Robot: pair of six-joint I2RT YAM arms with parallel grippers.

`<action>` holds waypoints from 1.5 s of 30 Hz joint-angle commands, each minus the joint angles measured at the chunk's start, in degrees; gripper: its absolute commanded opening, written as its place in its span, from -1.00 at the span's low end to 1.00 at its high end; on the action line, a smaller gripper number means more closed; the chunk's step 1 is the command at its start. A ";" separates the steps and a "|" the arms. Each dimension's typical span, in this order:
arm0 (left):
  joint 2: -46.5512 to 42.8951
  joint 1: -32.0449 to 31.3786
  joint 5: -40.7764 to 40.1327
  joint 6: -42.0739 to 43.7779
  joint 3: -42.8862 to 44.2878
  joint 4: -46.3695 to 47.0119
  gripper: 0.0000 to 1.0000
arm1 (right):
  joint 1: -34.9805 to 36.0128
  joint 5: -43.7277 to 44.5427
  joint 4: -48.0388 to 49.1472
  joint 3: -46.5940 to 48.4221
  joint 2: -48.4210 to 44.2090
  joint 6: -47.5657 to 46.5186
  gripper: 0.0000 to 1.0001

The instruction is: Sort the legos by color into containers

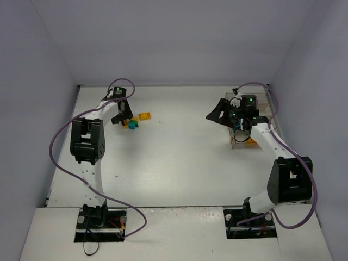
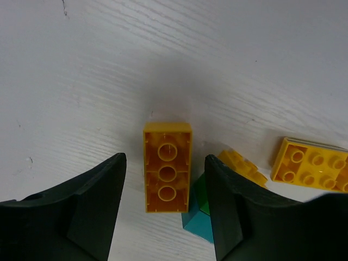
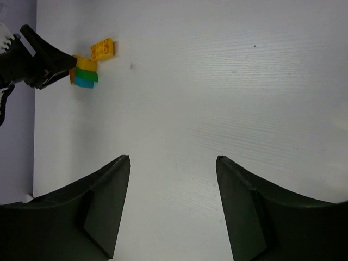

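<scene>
White wood-grain table point(image 1: 179, 163), plain pale walls point(image 1: 163, 38) on three sides. The legos point(image 1: 135, 120) sit in a small cluster at the upper left of the top view, right at the tip of the left arm.

Up close from the left wrist, the main one is an orange brick point(image 2: 167, 174) lying upside down, so you see its hollow underside with three round tubes in a row. Just right of it are a green brick point(image 2: 202, 191) and a teal brick point(image 2: 197, 225). Both are partly hidden behind the right-hand finger point(image 2: 239, 217), so their shapes are hard to call. A tilted orange piece point(image 2: 242, 166) peeks out above that finger. A studs-up orange brick point(image 2: 311, 166) lies at the right and is cut off by the frame edge.

The left gripper point(image 2: 165, 168) is spread wide and straddles the upside-down brick, with a gap of table on both sides, so it isn't pinching anything. The right gripper point(image 3: 173, 159) is also spread, with only bare table between its fingers.

The containers point(image 1: 262, 109) are at the upper right of the top view, mostly buried behind the right arm. I can't count the compartments. An orange speck point(image 1: 250, 142) shows at their lower end, but I can't tell whether it's inside.
</scene>
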 commanded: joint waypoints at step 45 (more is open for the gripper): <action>-37.30 -8.33 47.89 -31.53 -37.29 77.28 -1.00 | 22.78 -20.88 26.91 15.13 7.31 2.45 0.18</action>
